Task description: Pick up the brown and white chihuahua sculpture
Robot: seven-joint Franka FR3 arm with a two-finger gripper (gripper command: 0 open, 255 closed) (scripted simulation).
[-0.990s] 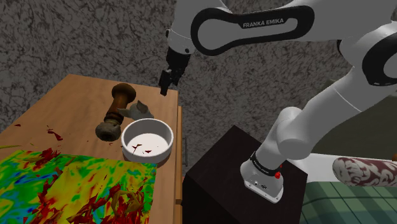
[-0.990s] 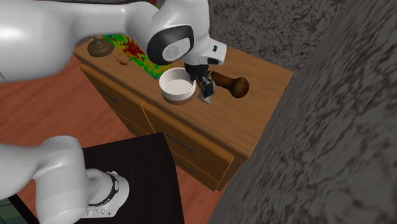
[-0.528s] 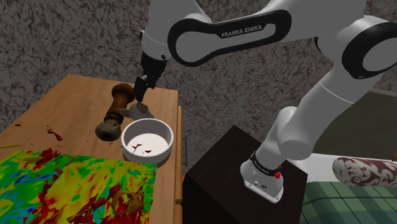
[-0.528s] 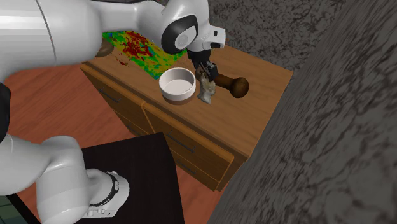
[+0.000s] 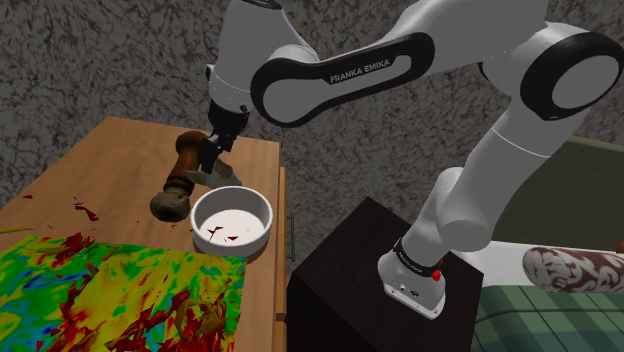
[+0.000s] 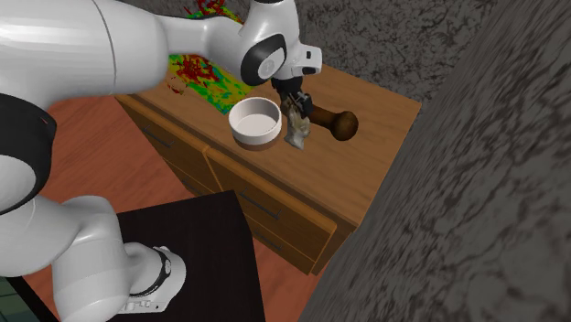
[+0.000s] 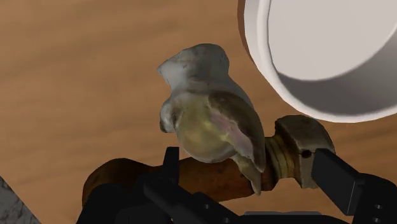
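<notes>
The small chihuahua sculpture (image 5: 218, 176), drawn grey-white with brownish ears, stands on the wooden sideboard (image 5: 110, 160) between a brown wooden mill and a white bowl. In the second exterior view the sculpture (image 6: 296, 130) sits just right of the bowl. My black gripper (image 5: 213, 155) hangs directly over it, close above its head. In the wrist view the sculpture (image 7: 210, 118) is right ahead of the gripper (image 7: 254, 178). The fingers (image 7: 340, 181) stand apart on either side of its lower part, and the right one is clear of it.
A brown wooden mill (image 5: 184, 172) lies on its side touching the sculpture's far side. The white bowl (image 5: 232, 218) stands close on the near side. A colourful mat (image 5: 100, 290) covers the sideboard's near end. The sideboard's edge (image 5: 281, 200) is just right of the bowl.
The gripper has travelled to the shoulder view's left and downward, from beyond the sideboard's edge to just above the sculpture. The sculpture, mill and bowl stay in place.
</notes>
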